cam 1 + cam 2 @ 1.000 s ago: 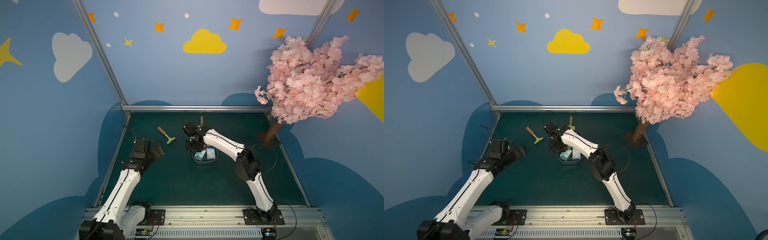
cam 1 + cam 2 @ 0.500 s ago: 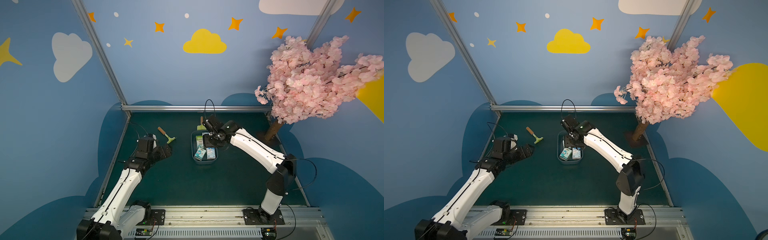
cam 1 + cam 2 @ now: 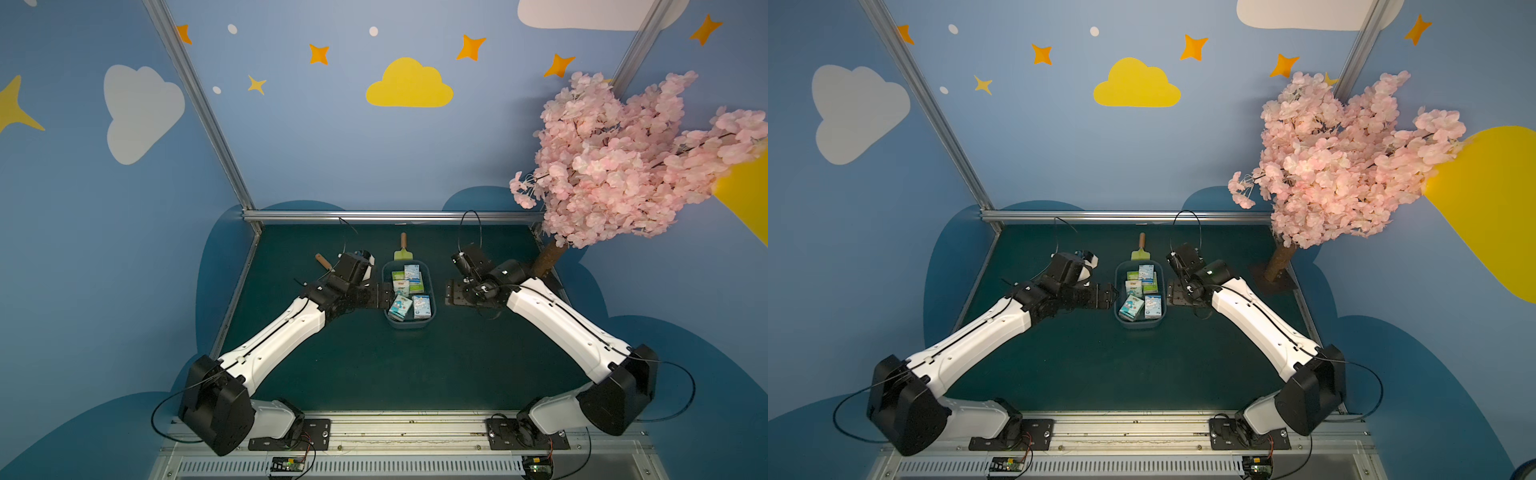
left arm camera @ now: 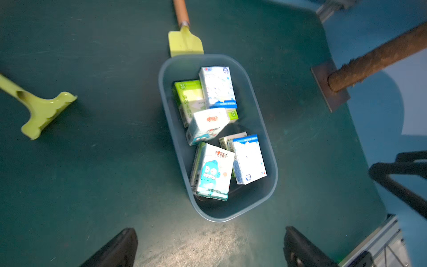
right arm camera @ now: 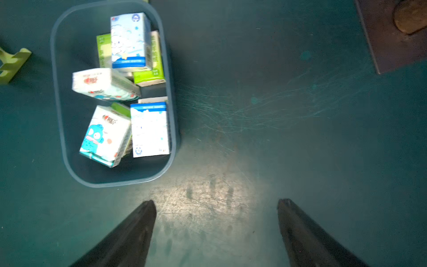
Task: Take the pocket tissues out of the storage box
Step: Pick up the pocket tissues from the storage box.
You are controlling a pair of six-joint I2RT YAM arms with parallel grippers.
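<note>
The dark slate-blue storage box (image 3: 409, 326) (image 3: 1140, 326) sits mid-table with several pocket tissues inside, light blue cartoon packets (image 4: 213, 171) (image 5: 104, 136) lying over pale green ones (image 4: 188, 97). In both top views my left gripper (image 3: 384, 297) hangs open just off the box's left wall. My right gripper (image 3: 452, 293) is open over bare mat a little right of the box. In the left wrist view the open gripper (image 4: 209, 230) frames only mat, with the box's rim (image 4: 219, 219) just beyond. The right wrist view shows its gripper (image 5: 216, 201) empty, beside the box wall (image 5: 111, 183).
A yellow-green trowel (image 3: 402, 253) touches the box's far end. A yellow-green rake (image 4: 41, 111) lies left of the box, partly behind my left arm in a top view. A pink blossom tree (image 3: 623, 166) stands back right on a dark base plate (image 4: 328, 87).
My right arm swung from the box's left side across to its right side, and its jaws opened wide. My left arm reached in from the left toward the box wall.
</note>
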